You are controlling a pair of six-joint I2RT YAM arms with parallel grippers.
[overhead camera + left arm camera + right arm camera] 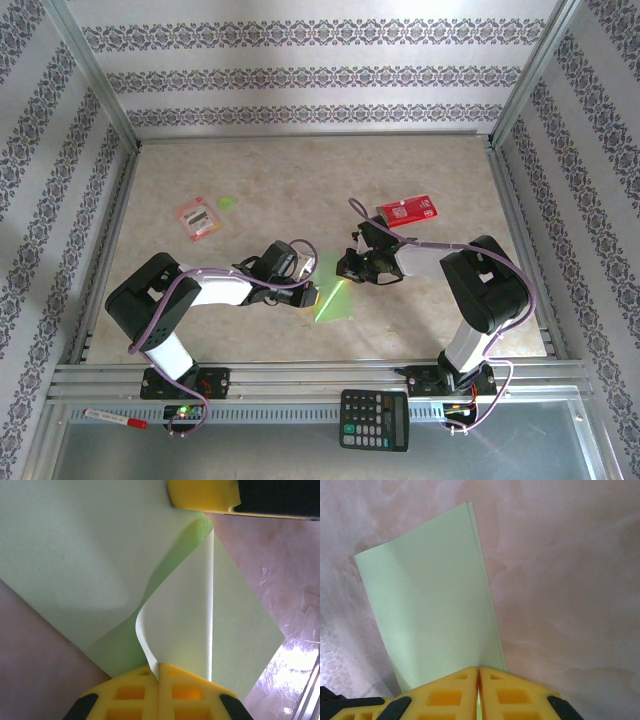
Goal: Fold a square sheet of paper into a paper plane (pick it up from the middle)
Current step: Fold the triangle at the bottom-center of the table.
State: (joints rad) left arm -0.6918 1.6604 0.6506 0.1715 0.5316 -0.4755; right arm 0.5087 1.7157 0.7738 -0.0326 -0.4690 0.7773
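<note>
Between left claw [159, 679] and right claw [478, 672], square sheet of paper [435, 590], pinched

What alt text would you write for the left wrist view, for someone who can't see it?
The left end effector, yellow, is shut on a curled-up flap of the light-green square sheet of paper, partly folded on a beige marbled table. The right end effector meets the sheet at the picture's top.
</note>
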